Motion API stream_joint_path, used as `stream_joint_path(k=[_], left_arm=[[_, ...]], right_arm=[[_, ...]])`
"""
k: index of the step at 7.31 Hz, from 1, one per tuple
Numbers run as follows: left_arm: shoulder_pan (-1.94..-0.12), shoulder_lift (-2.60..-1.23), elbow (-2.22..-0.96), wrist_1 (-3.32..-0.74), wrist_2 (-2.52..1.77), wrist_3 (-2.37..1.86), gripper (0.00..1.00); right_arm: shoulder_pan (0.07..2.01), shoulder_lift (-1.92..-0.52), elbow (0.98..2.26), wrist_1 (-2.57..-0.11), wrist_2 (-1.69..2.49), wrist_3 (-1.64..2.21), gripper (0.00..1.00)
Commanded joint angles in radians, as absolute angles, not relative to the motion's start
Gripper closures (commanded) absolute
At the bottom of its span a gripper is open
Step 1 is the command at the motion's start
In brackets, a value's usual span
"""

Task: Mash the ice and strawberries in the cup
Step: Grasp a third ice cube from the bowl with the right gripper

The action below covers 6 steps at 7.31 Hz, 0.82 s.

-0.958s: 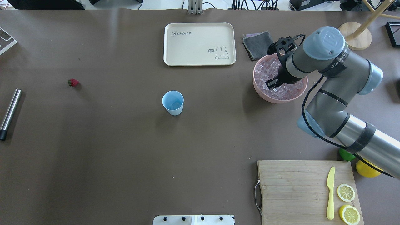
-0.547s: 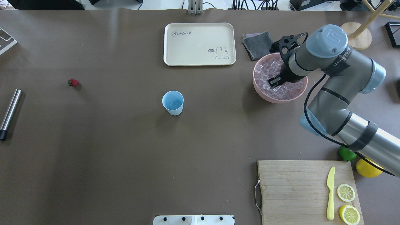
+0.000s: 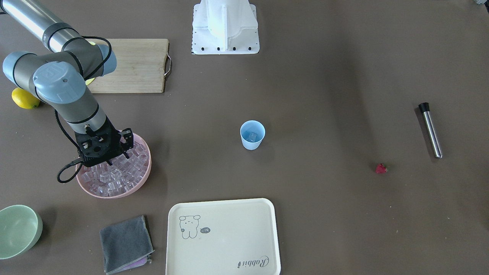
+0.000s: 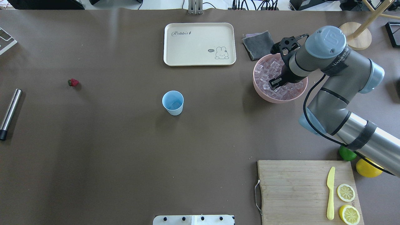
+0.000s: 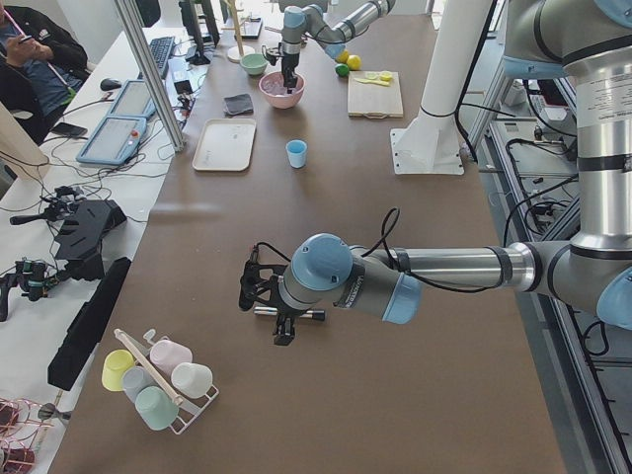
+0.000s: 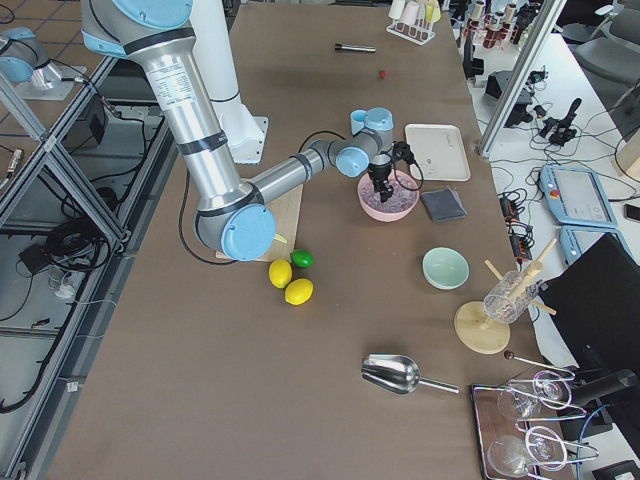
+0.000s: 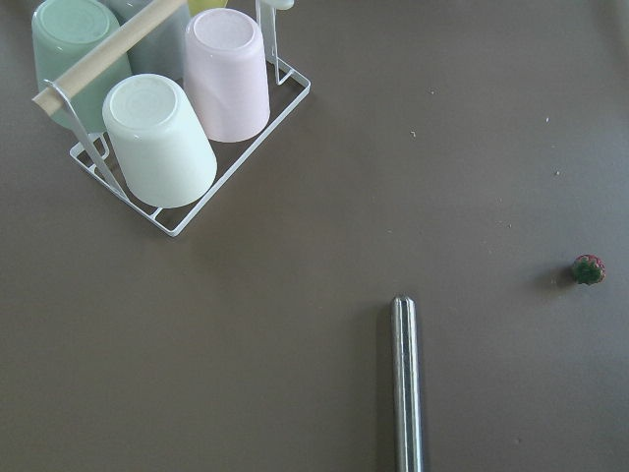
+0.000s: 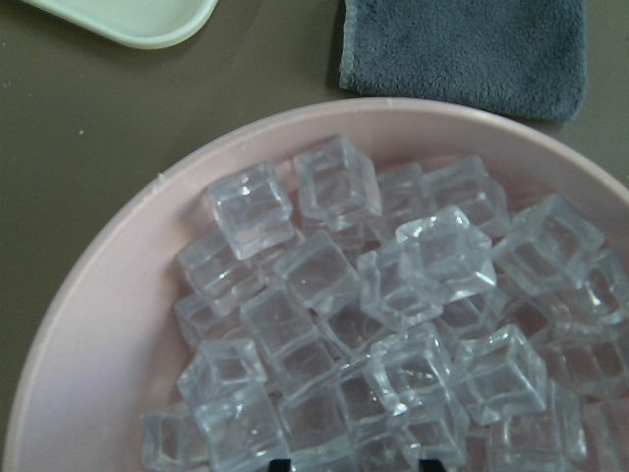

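Note:
The light-blue cup (image 4: 172,102) stands upright at mid-table, with one ice cube inside it in the front view (image 3: 252,135). Several ice cubes (image 8: 334,285) fill the pink bowl (image 4: 259,90). My right gripper (image 4: 273,82) is down in the bowl; its two black fingertips (image 8: 280,463) stand apart among the cubes, open and holding nothing. The strawberry (image 4: 73,82) lies alone at the far left, also in the left wrist view (image 7: 588,268). My left gripper (image 5: 259,293) hovers over a steel rod (image 7: 406,383); I cannot tell whether it is open or shut.
A cream tray (image 4: 199,43) and grey cloth (image 4: 257,43) lie at the back. A cutting board (image 4: 293,187) with a yellow knife and lemon halves, a lime (image 4: 347,154) and a lemon (image 4: 365,168) are front right. A cup rack (image 7: 167,118) stands near the rod.
My right wrist has shifted slightly to the right over the pink bowl, the gripper staying in the ice. The cup, strawberry and rod have not moved.

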<state>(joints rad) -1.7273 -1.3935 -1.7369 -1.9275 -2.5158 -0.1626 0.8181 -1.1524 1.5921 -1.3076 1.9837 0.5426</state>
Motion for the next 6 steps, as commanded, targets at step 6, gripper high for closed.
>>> stream_joint_path(k=[6], left_arm=[[-1.727, -1.391, -1.738, -1.928, -2.516, -0.163, 0.01]], right_arm=[[0.857, -1.132, 1.647, -1.318, 2.025, 0.557, 0.91]])
